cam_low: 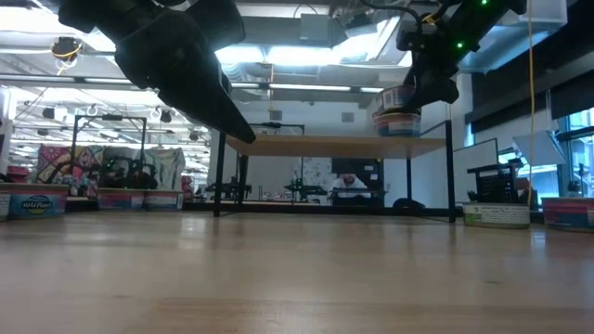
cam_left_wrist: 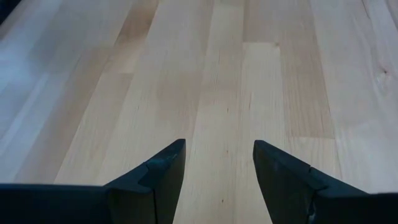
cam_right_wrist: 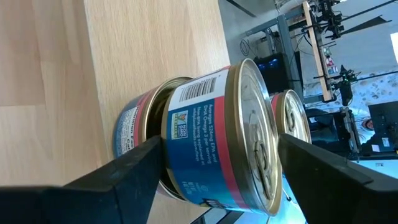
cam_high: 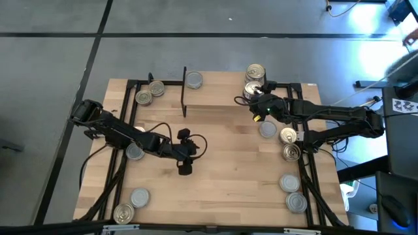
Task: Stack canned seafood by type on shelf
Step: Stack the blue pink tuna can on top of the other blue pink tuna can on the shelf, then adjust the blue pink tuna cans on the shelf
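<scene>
The small rectangular light-wood shelf on thin black metal legs serves as the landmark: the right gripper hovers at its right end, jaws spread either side of a short round gold-topped tin with a blue-and-red label that sits on another tin there, fingers apparently not pressing it, while the left gripper waits in front of the shelf over bare table, jaws spread and empty. The remaining silver-topped and gold-topped round metal tins lie on, beside and in front of the shelf. The tin is judged rigid, fairly weighty and smooth-walled, so grip across the labelled side wall at mid-height.
</scene>
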Robot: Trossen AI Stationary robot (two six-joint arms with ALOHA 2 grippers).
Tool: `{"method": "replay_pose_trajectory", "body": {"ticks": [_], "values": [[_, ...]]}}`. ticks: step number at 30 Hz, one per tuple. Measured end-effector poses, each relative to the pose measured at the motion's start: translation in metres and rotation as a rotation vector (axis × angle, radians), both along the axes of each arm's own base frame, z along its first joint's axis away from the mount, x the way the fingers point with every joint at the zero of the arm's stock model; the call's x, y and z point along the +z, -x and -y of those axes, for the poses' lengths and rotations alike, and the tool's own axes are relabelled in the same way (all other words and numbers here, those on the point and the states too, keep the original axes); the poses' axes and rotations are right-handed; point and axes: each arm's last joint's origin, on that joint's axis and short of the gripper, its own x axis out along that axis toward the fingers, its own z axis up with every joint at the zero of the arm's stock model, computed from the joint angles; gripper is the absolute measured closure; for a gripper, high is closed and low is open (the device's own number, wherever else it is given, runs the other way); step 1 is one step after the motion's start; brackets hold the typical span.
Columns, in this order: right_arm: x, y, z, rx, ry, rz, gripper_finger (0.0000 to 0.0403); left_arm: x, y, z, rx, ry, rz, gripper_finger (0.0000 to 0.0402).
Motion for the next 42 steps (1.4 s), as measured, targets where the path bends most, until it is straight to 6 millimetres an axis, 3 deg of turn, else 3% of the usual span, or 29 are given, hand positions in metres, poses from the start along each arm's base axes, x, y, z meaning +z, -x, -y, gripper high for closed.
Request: {"method": "replay_pose_trajectory", "body": {"ticks": [36, 42], "values": [[0.0, 0.0, -0.001, 0.026, -0.047, 0.02, 0.0093, 0.0, 0.0, 0.0, 0.001, 0.002, 0.0, 0.0214], [0.018, 0.002, -0.003, 0.029, -0.101, 0.037, 0.0093, 0.0, 0.0, 0.0, 0.001, 0.002, 0.0, 0.0214]]}}
